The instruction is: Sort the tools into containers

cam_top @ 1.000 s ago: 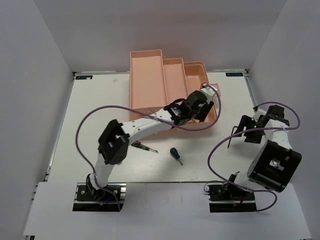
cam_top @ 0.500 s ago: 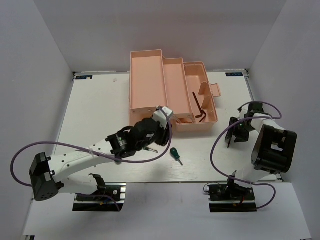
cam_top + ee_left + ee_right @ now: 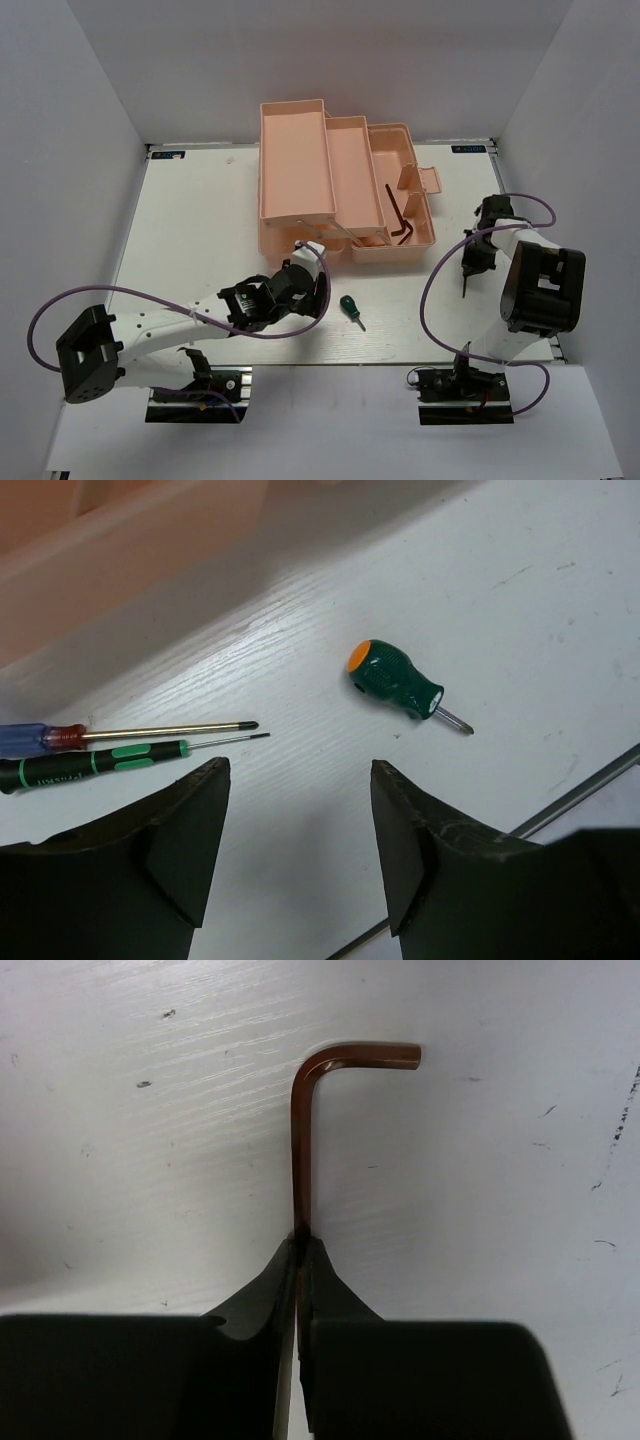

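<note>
The peach-pink toolbox [image 3: 295, 160] stands folded open at the back middle, with two dark hex keys [image 3: 400, 215] lying in its right compartment. On the table to the right, my right gripper [image 3: 300, 1245] [image 3: 467, 268] is shut on the long leg of another L-shaped hex key [image 3: 300, 1140]. My left gripper [image 3: 300, 770] [image 3: 305, 290] hangs open just in front of the toolbox [image 3: 120, 540], holding nothing. A stubby green screwdriver [image 3: 395, 680] [image 3: 351, 310] lies ahead and right of it. A blue-and-red screwdriver [image 3: 60, 737] and a slim green-and-black one [image 3: 90, 765] lie to its left.
White walls close in the table on the left, back and right. The table's front edge [image 3: 580, 795] runs close in front of the stubby screwdriver. My left arm [image 3: 160, 330] lies low across the front left, with purple cables looping beside both arms.
My left arm drew back from over the toolbox to the table in front of it, leaving a hex key in the right compartment. My right gripper lowered and shut on another hex key.
</note>
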Controlling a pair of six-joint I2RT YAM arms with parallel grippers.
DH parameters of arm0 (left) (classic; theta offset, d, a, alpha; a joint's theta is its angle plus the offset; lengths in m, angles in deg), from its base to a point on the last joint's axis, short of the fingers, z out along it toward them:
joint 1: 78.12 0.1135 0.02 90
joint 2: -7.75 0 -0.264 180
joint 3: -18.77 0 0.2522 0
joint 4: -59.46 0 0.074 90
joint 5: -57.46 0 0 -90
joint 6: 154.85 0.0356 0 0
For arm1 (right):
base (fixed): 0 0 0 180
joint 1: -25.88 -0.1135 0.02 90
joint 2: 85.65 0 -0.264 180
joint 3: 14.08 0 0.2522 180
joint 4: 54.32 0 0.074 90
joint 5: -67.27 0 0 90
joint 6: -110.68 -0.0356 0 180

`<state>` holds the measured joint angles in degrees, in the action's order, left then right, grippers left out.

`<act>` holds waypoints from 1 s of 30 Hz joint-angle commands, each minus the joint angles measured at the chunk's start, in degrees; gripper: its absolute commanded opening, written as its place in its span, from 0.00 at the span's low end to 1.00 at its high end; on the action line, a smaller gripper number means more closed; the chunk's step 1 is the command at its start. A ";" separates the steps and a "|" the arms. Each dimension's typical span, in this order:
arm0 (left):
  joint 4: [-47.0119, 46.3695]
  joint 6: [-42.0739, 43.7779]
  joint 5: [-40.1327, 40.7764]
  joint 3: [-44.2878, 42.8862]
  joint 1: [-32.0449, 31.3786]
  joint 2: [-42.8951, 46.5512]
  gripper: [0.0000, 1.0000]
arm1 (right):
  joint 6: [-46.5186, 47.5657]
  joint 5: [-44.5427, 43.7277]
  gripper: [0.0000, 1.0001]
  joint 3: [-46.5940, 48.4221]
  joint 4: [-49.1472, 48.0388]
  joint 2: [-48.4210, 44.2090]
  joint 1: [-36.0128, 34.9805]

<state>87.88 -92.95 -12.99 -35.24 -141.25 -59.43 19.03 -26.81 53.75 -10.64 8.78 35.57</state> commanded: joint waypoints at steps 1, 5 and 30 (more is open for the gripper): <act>-0.16 -3.79 4.16 -2.02 -0.67 0.47 0.69 | -0.90 0.81 0.01 -1.15 0.50 1.99 0.50; 5.28 -10.19 9.00 -3.08 -0.67 0.47 0.73 | 1.12 5.28 0.00 -0.98 1.20 -4.75 1.38; 21.82 -43.26 12.26 0.79 2.75 0.56 0.94 | 4.03 31.95 0.00 34.52 6.39 4.26 -15.75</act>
<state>106.31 -130.02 -3.46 -33.67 -139.26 -61.57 25.82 8.14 82.73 -2.40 9.08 21.84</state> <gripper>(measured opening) 0.923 0.023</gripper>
